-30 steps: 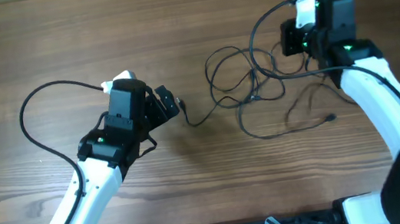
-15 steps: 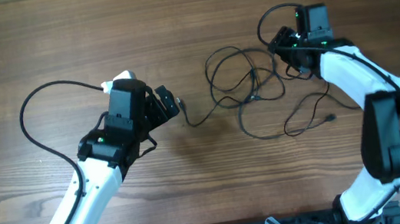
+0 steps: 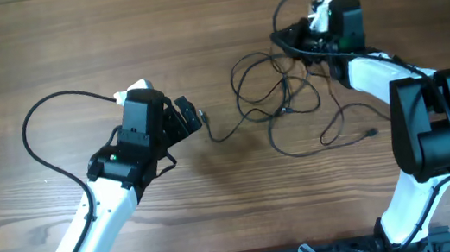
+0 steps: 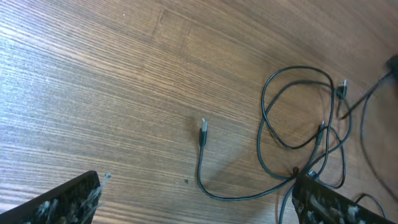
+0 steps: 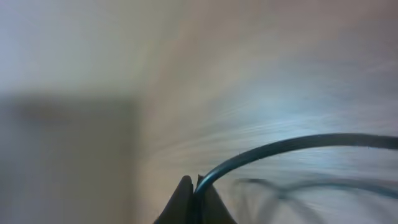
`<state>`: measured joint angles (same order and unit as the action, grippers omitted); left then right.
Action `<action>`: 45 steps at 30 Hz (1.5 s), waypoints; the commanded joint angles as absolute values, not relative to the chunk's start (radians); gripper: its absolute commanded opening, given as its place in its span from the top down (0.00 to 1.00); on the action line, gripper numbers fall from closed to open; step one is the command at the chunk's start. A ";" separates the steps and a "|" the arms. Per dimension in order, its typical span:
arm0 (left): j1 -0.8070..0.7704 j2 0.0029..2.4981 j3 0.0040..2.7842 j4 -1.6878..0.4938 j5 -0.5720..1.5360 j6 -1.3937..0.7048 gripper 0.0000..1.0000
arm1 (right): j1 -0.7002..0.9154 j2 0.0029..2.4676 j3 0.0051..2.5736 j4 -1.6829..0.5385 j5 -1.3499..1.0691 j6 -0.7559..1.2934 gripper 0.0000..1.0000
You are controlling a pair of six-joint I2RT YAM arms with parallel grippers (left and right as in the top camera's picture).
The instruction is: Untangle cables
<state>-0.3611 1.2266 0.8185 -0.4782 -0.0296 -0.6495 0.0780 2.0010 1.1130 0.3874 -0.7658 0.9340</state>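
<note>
The cables [image 3: 277, 93] are thin dark cords lying in loose overlapping loops at the centre right of the wooden table. One plug end [image 3: 210, 137] lies just right of my left gripper [image 3: 193, 117], which is open and empty. In the left wrist view the cables' loops [image 4: 298, 124] lie at the right. The same plug end [image 4: 203, 130] lies ahead, between the open fingers of the left gripper [image 4: 199, 208]. My right gripper [image 3: 300, 45] is at the upper right edge of the tangle. The blurred right wrist view shows the right gripper [image 5: 194, 186] shut on one cable strand [image 5: 280, 148].
Another cable end [image 3: 371, 133] trails toward the front right. The left arm's own thick black cable [image 3: 31, 143] loops over the table at the left. The right arm's thick cable [image 3: 284, 9] arches above its wrist. The table [image 3: 66, 42] is brown wood.
The right wrist has swung left and turned toward the top of the tangle, and the strands on the right side have shifted slightly. The left arm has not moved.
</note>
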 commanded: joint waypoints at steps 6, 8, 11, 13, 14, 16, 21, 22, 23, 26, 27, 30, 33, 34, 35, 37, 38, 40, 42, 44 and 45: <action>-0.363 1.230 0.832 -0.476 -0.043 -0.660 0.00 | 0.028 1.874 1.126 0.701 -1.316 0.887 0.96; -0.363 1.230 0.832 -0.476 -0.043 -0.660 0.00 | 0.011 1.874 1.126 0.606 -1.249 0.967 0.95; -0.363 1.230 0.832 -0.476 -0.043 -0.660 0.00 | 0.014 1.874 1.125 0.192 -1.136 1.185 0.95; -0.363 1.230 0.832 -0.476 -0.043 -0.660 0.00 | 0.043 1.874 1.125 0.076 -1.135 1.193 0.95; -0.363 1.230 0.832 -0.476 -0.043 -0.660 0.00 | 0.052 1.874 1.125 0.023 -1.094 1.224 0.96; -0.363 1.230 0.832 -0.476 -0.043 -0.660 0.00 | 0.052 1.874 1.125 -0.045 -0.924 1.234 0.95; -0.363 1.230 0.832 -0.476 -0.043 -0.660 0.00 | 0.034 1.845 1.126 -0.118 -0.570 1.201 0.96; -0.363 1.230 0.832 -0.476 -0.043 -0.660 0.00 | 0.019 1.793 1.126 -0.146 -0.501 1.180 0.96; -0.363 1.230 0.832 -0.476 -0.043 -0.660 0.00 | 0.013 1.759 1.126 -0.191 -0.440 1.181 0.96; -0.363 1.230 0.832 -0.476 -0.043 -0.660 0.00 | 0.016 1.694 1.126 -0.439 -0.279 1.254 0.96; -0.363 1.230 0.832 -0.476 -0.043 -0.660 0.00 | 0.029 1.697 1.124 -0.508 -0.268 1.288 0.96; -0.363 1.230 0.832 -0.476 -0.043 -0.660 0.00 | 0.108 1.712 1.115 -0.572 -0.396 1.139 0.96; -0.363 1.230 0.832 -0.476 -0.043 -0.660 0.00 | 0.160 1.685 1.117 -0.413 -0.513 0.871 0.96; -0.363 1.230 0.832 -0.476 -0.043 -0.660 0.00 | 0.160 1.671 1.124 -0.372 -0.565 0.828 0.96; -0.363 1.230 0.832 -0.476 -0.043 -0.660 0.00 | 0.158 1.655 1.133 -0.334 -0.636 0.807 0.96; -0.363 1.230 0.832 -0.476 -0.043 -0.660 0.00 | 0.148 1.625 1.139 -0.248 -0.768 0.836 0.96; -0.363 1.230 0.832 -0.476 -0.043 -0.660 0.00 | 0.141 1.611 1.139 -0.271 -0.739 0.851 0.96; -0.363 1.230 0.832 -0.476 -0.043 -0.660 0.00 | 0.133 1.580 1.139 -0.378 -0.521 0.784 0.96; -0.363 1.230 0.832 -0.476 -0.043 -0.660 0.00 | 0.120 1.530 1.142 -0.496 -0.390 0.671 0.96; -0.363 1.230 0.832 -0.476 -0.043 -0.660 0.00 | 0.109 1.431 1.145 -0.635 -0.211 0.592 0.96; -0.363 1.230 0.832 -0.476 -0.043 -0.660 0.00 | 0.101 1.386 1.145 -0.692 -0.104 0.590 0.96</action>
<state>-0.3611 1.2266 0.8185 -0.4793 -0.0292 -0.6495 0.1181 1.5139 1.1286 -0.6182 -0.3943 0.7025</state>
